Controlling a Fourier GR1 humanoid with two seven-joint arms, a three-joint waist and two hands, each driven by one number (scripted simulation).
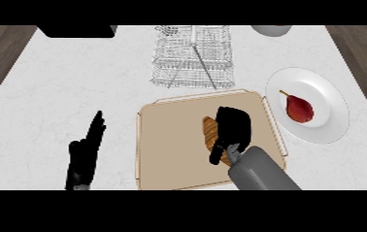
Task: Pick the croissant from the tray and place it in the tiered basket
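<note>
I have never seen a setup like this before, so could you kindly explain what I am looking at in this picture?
This is the view from a humanoid robot's head, looking steeply down at a kitchen counter. Its right hand is curled over a croissant lying on a tan tray. The left hand rests open on the counter at the left. Behind the tray stands a wire tiered basket. To the right, a white plate holds a red pear.

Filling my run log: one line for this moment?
right hand: fingers curled on golden-brown croissant | beige square tray | left hand: open, resting
</note>
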